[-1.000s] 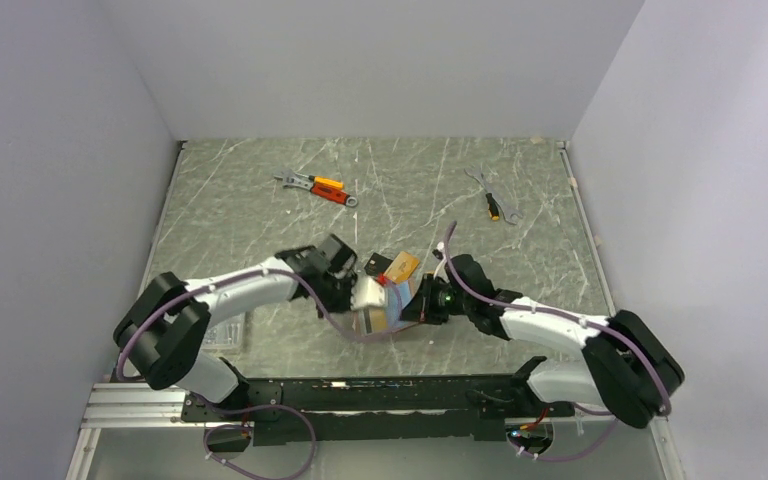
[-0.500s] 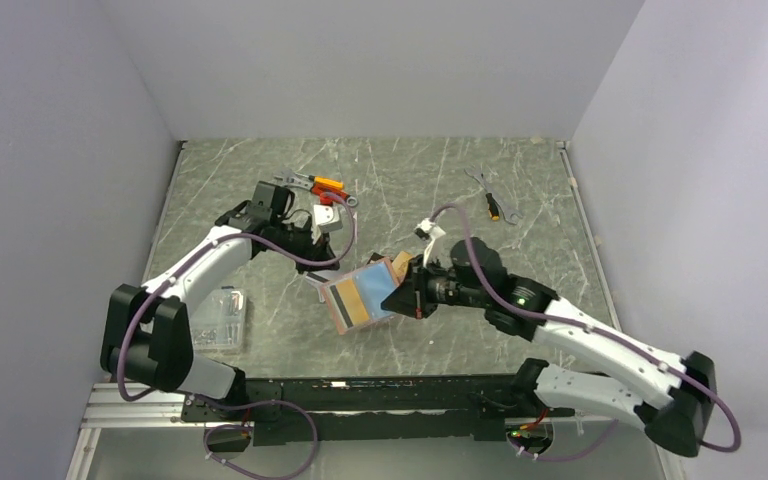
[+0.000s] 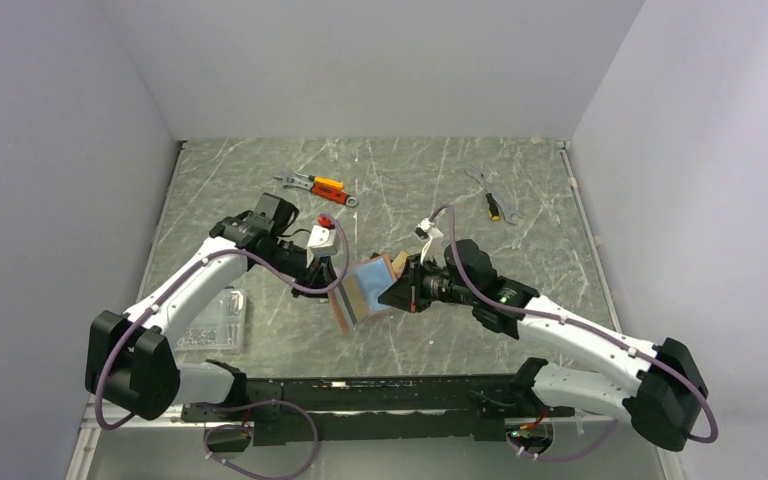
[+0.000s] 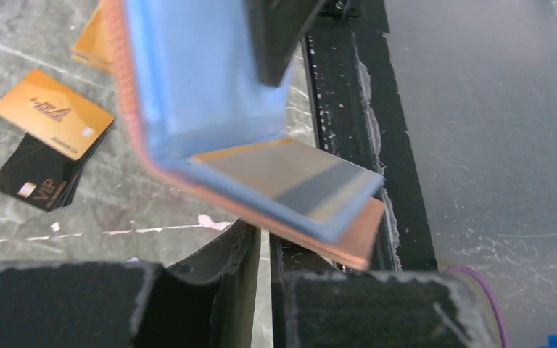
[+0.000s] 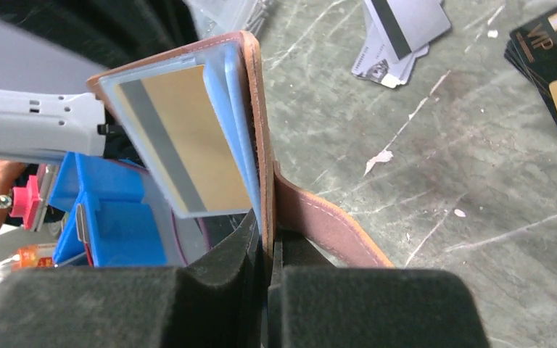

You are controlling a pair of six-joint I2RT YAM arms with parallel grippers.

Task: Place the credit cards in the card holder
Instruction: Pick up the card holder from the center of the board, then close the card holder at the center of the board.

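The card holder (image 3: 365, 285) (image 4: 196, 80) (image 5: 319, 217), reddish-brown leather with blue pockets, hangs open above the table. My right gripper (image 3: 400, 295) (image 5: 268, 239) is shut on its leather flap. A gold credit card (image 4: 290, 177) (image 5: 178, 138) with a dark stripe sits in a clear pocket. My left gripper (image 3: 328, 270) (image 4: 265, 239) is at the holder's left lower edge, its jaws shut to a thin slit with nothing between them. On the table lie an orange-gold card (image 4: 52, 114), a black card (image 4: 36, 177) (image 5: 544, 51) and silver-grey cards (image 5: 402, 29).
Orange-handled tools (image 3: 317, 187) lie at the back left and a small tool (image 3: 495, 200) at the back right. A clear plastic box (image 3: 215, 320) sits near the left arm. A black rail (image 4: 341, 87) runs along the near edge. Grey walls enclose three sides.
The right gripper lifted the holder and tilted it up. The left gripper swung out toward the back, then returned to the holder's left edge.
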